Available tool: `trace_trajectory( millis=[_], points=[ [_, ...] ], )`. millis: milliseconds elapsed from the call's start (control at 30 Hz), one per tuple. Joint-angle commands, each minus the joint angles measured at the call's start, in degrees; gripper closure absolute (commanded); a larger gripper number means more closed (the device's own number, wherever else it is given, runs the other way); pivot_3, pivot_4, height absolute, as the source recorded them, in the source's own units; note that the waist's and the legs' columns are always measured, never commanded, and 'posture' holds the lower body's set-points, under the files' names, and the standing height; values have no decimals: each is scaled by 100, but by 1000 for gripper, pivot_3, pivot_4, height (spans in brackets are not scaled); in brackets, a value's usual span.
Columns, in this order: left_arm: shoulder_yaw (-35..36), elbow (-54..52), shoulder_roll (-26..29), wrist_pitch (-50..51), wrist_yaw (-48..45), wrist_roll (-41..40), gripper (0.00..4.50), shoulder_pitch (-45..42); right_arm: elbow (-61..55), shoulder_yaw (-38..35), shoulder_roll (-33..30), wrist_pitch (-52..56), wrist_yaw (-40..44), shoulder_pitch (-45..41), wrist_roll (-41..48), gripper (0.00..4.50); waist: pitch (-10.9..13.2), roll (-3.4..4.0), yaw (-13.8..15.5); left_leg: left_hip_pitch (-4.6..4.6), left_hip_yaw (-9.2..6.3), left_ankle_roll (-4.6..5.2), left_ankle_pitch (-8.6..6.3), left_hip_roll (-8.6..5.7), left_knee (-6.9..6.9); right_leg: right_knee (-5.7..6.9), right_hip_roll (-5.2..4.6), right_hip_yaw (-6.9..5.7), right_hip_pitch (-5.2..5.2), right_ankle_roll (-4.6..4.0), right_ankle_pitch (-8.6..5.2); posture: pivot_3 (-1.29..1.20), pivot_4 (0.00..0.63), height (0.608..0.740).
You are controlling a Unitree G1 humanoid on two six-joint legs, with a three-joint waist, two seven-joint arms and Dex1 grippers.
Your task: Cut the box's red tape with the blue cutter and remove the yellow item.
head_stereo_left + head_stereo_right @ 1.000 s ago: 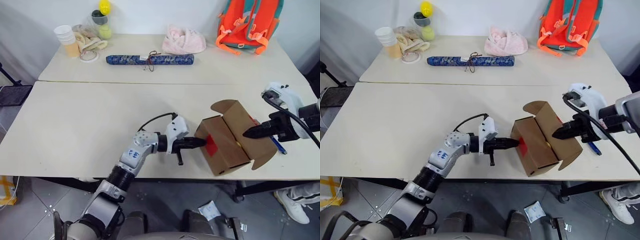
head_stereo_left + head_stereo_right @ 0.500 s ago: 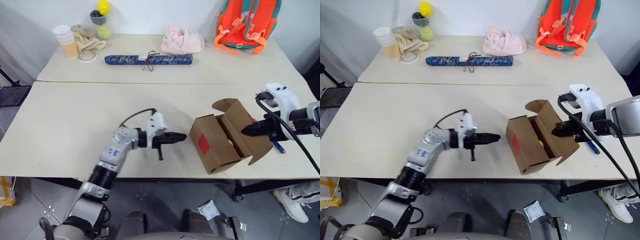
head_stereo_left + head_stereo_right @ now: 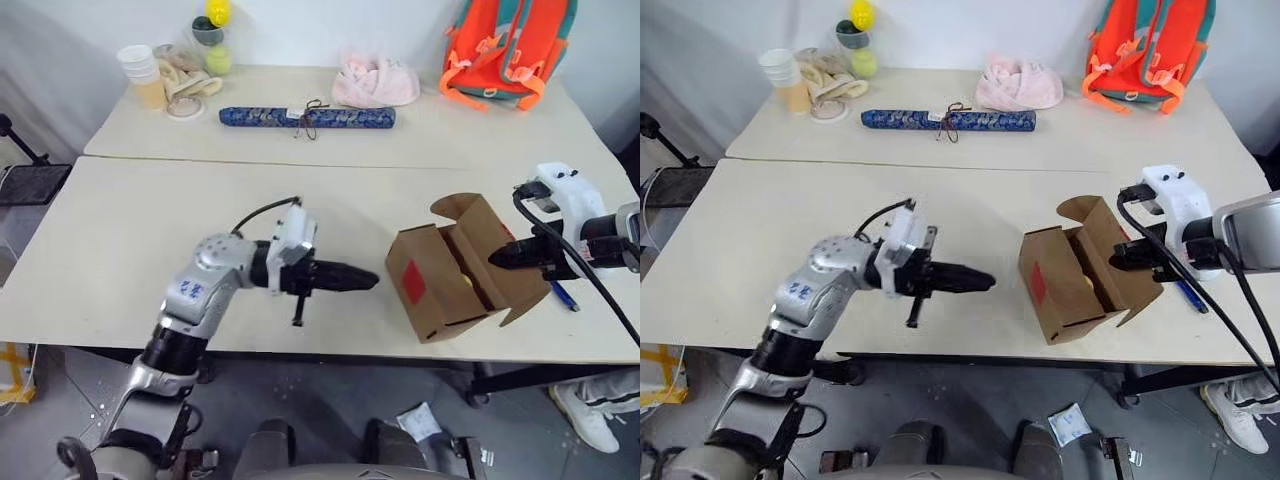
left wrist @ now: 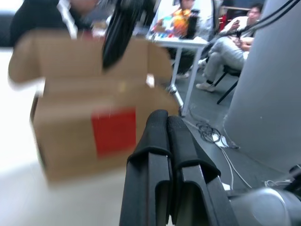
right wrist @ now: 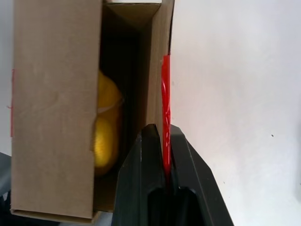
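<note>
- With the box lying on its side near the table's front edge and its flaps open, the step in hand looks like getting the yellow item out; the tape appears already parted.
- The right gripper has its fingers pressed together on the edge of one flap, right where a strip of the red tape runs along it. That pinch is what keeps the carton steady, so it should stay firm and not drag the box toward the table's edge.
- The left gripper hovers empty and closed, well apart from the box on the side of its red patch. To fetch the item it would need to come round to the open mouth and spread its fingers before reaching in.
- The yellow item sits deep inside the box, against one wall, partly hidden by a flap: rounded, glossy yellow-orange, seemingly two lumps together, likely soft, so a gentle squeeze is wise.
- The blue cutter lies on the table just beyond the box, beneath the right arm.
</note>
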Motion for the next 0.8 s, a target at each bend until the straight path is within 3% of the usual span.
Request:
trace_trajectory(
  millis=[33,300,500,800],
  points=[
    [-522,172,-303,146,230,377,4500,-419,-80,-275,-97,-141,-32,70,93,4473,0,0,-7,0,0,1,0,0,0,0,0,0,0,0,0,0,150,740],
    [-1353,466,-949,89,592,1074,4500,-812,-202,-446,36,-462,-243,425,92,4473,0,0,-30,1,4,1,0,1,-2,0,1,-2,-3,0,0,0,150,740],
    [-1402,699,-1402,27,1064,1392,4500,-840,-335,-561,166,-633,-351,640,93,4473,0,0,-10,0,5,2,-1,1,0,-1,1,-2,-2,0,2,0,150,740],
    [-1436,384,-737,368,756,1474,4500,-650,-287,-654,41,-609,-355,711,71,4473,-1,2,-14,0,4,2,-1,2,0,0,1,-2,-2,0,2,0,150,740]
  ],
)
